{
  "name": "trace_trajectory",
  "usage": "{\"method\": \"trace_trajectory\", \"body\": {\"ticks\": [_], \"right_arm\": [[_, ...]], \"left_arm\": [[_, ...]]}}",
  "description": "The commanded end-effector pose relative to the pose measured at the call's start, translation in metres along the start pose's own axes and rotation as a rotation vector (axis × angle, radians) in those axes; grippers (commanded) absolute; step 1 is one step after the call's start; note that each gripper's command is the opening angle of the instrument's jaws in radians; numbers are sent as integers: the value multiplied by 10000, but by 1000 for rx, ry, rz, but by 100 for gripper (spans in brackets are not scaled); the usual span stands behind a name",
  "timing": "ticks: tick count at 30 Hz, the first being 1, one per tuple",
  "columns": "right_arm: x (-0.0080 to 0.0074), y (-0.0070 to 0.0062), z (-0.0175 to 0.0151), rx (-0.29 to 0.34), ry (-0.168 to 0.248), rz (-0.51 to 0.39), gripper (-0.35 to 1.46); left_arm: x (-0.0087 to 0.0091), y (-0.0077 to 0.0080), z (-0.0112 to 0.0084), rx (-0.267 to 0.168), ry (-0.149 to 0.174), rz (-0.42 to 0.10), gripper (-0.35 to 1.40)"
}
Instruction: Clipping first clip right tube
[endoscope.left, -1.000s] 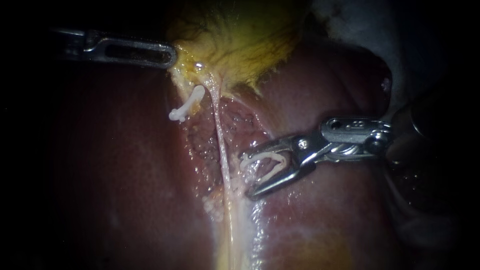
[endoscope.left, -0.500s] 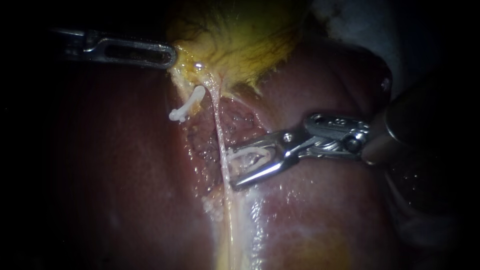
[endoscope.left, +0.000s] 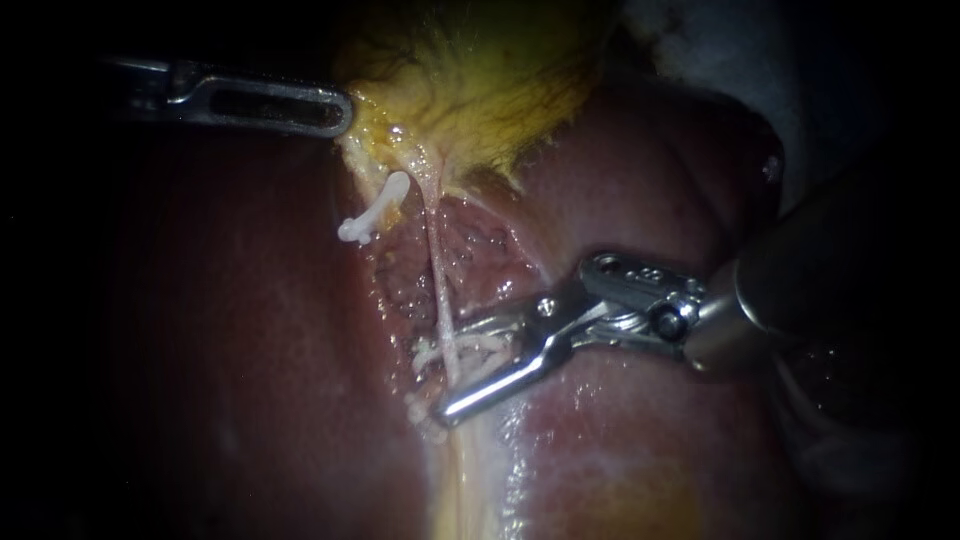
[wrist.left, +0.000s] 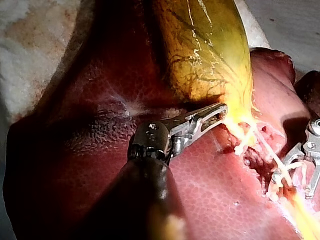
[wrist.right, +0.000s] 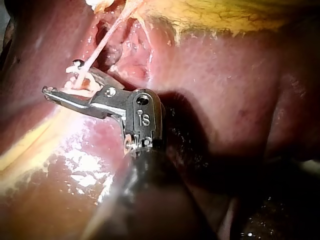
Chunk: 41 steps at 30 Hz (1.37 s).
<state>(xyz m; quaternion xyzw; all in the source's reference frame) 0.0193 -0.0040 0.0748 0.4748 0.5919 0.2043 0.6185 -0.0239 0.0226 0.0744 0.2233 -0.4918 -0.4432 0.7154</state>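
1. Since half a second ago, the right instrument (endoscope.left: 447, 372) has slid across the liver (endoscope.left: 250, 330) toward the right tube (endoscope.left: 437, 270). Its jaws stood just short of that strand then and now reach across it.
2. Those jaws stand wide apart and carry a loaded clip (endoscope.left: 480, 343). The clip is white, with one leg seated along each jaw. The tube crosses between the legs, though I cannot tell whether the far jaw passes fully behind it.
3. The tube's long axis runs straight out from the gallbladder (endoscope.left: 480, 90), and the jaws meet it almost square on. The clip's mouth already takes the tube in, so my guess is that what remains is the squeeze. The right instrument is at the tube, while the left is well off it.
4. The tube itself is a thin, pale, glistening strand drawn taut. It broadens into a yellowish band beyond the jaws.
5. Beside the tube, on the side away from the right instrument and nearer the gallbladder, a set clip (endoscope.left: 375, 213) sits on a short stub.
6. Where the tube begins, the left instrument (endoscope.left: 335, 110) has not moved. Its jaws lie together on the gallbladder's edge, apparently holding it stretched.
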Motion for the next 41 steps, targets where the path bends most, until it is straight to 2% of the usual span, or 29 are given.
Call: {"method": "trace_trajectory", "body": {"ticks": [1, 5, 12, 23, 25, 33, 41], "right_arm": [[0, -3, 2, 10, -1, -1, 53], [0, -10, 12, 35, -13, -1, 51], [2, -14, 20, 44, -18, 0, 39], [5, -10, 13, 25, -9, 1, -15], [5, -10, 12, 18, -5, 1, -35], [6, -4, 8, -5, -36, 13, -35], [5, -5, 7, -5, -37, 18, -35]], "left_arm": [[0, 0, 0, 0, 0, 0, -35], [0, 0, 0, 0, 0, 0, -35], [0, 0, 0, 0, 0, 0, -35], [0, 0, 1, 0, 0, 0, -35], [0, 0, 1, 0, 0, 0, -35], [0, 0, 1, 0, 0, 0, -35], [0, 0, 0, 0, 0, 0, -35]]}}
